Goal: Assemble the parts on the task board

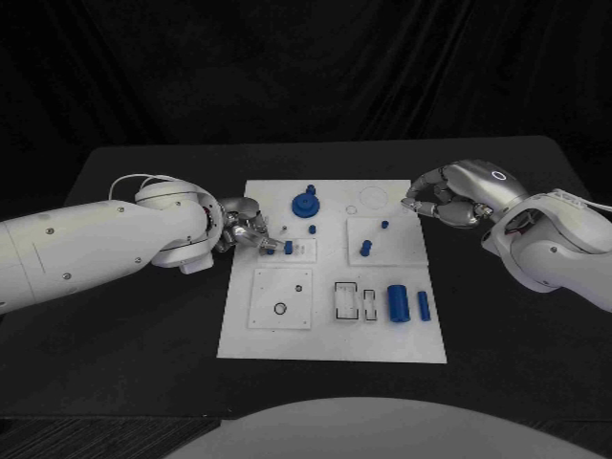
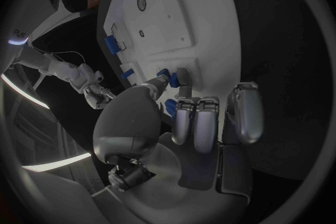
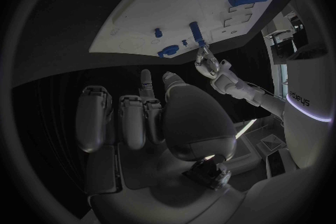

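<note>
Precision is what this step seems to call for: the left robot hand sits at the left edge of the task board, just left of the frame's middle, fingertips pinched on a small blue part beside a blue peg standing in the board. I'd judge it is seating that piece, so it should stay upright over its hole and go straight down, lightly, without nudging the peg. The right robot hand hovers at the board's upper right corner with fingers curled in on nothing I can make out; it is best kept clear of the round blue knob at the board's top. Two blue cylinders lie at the lower right. The only writing is some lettering on the robot's body in both wrist views, too warped to read confidently.
</note>
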Motion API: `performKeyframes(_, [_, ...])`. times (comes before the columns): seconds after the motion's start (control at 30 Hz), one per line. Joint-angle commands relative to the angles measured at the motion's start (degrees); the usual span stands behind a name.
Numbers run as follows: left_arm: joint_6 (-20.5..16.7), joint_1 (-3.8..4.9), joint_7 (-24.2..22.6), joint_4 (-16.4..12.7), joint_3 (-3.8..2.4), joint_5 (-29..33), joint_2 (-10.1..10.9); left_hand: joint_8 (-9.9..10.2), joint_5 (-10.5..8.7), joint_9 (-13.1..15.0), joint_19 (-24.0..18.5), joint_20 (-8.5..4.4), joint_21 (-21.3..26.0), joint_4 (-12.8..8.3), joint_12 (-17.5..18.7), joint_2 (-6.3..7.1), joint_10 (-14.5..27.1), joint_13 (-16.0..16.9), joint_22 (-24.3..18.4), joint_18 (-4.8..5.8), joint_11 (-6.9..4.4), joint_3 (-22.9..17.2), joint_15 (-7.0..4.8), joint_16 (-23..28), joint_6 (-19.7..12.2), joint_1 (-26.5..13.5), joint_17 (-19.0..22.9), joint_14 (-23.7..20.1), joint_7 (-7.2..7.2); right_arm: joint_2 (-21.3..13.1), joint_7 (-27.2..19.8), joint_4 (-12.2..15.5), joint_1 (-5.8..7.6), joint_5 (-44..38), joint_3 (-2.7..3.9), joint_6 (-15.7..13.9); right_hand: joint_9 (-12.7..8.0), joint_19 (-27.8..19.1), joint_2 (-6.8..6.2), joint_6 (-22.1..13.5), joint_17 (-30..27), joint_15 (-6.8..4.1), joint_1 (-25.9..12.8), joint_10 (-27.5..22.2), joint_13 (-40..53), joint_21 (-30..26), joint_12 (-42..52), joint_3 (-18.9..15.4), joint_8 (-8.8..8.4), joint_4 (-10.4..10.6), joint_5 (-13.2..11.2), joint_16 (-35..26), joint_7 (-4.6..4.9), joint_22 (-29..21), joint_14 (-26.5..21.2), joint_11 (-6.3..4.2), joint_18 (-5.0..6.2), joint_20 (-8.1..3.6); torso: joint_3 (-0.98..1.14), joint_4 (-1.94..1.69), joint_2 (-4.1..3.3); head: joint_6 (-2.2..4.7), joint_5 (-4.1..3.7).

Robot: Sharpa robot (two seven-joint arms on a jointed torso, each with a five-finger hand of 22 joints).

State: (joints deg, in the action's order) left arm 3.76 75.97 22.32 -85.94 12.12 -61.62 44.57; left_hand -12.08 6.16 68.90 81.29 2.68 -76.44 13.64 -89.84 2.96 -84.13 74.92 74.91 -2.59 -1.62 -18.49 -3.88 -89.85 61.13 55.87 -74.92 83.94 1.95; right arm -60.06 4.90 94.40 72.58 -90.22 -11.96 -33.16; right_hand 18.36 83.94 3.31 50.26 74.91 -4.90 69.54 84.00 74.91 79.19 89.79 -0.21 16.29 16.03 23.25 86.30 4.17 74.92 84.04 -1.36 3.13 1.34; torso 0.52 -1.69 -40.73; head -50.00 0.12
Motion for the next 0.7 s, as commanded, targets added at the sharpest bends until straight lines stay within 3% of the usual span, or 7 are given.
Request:
performKeyframes(0.03, [1.0,-0.23,-0.1,0.0,0.07,0.1,-0.1,0.3,-0.95,0.0,0.1,0.17,0.1,0.7,-0.2,-0.08,-5.9,15.1,10.6,-0.76,0.28,1.7,0.26,-0.2,0.4,-0.9,-15.1,6.1,0.23,-0.1,1.0,0.1,-0.1,-0.1,0.04,0.0,-0.1,1.7,0.05,0.3,9.0,0.06,0.4,5.9,14.9,-0.2,0.1,0.3,-0.26,0.0,0.3,-0.2,-0.05,11.7,4.7,0.02,-0.6,0.24,0.0,-0.05,-0.03,0.0,-0.02])
performKeyframes(0.5, [0.9,-0.24,0.2,0.1,0.07,0.1,-0.3,-0.8,-1.23,1.1,0.2,0.12,0.1,1.3,-0.2,-0.72,-5.9,15.1,10.7,-0.75,0.15,3.8,0.16,-0.2,0.7,-0.7,-15.1,6.1,0.02,-0.1,1.0,0.1,-0.1,-0.1,0.04,0.2,-0.1,1.7,0.04,0.3,9.0,0.06,0.4,5.9,14.9,-0.2,0.1,0.3,-0.27,0.0,0.4,-0.2,-0.04,11.7,4.7,0.02,-0.6,0.24,0.01,-0.02,-0.03,0.0,0.08])
performKeyframes(0.7, [1.0,-0.24,0.3,0.2,0.07,0.1,-0.1,-1.9,1.56,2.9,0.1,-0.01,0.2,1.1,-0.2,-1.88,-5.9,15.1,10.6,-0.78,0.01,5.2,0.04,-0.2,-0.1,1.0,-15.1,6.1,-0.12,-0.1,0.9,0.1,-0.1,-0.1,0.04,0.3,-0.1,1.7,0.02,0.4,8.9,0.07,0.7,5.8,14.8,-0.2,0.0,0.4,-0.36,0.1,1.1,-0.2,-0.04,11.7,4.7,0.02,-0.59,0.23,-0.01,-0.04,-0.03,0.0,0.14])
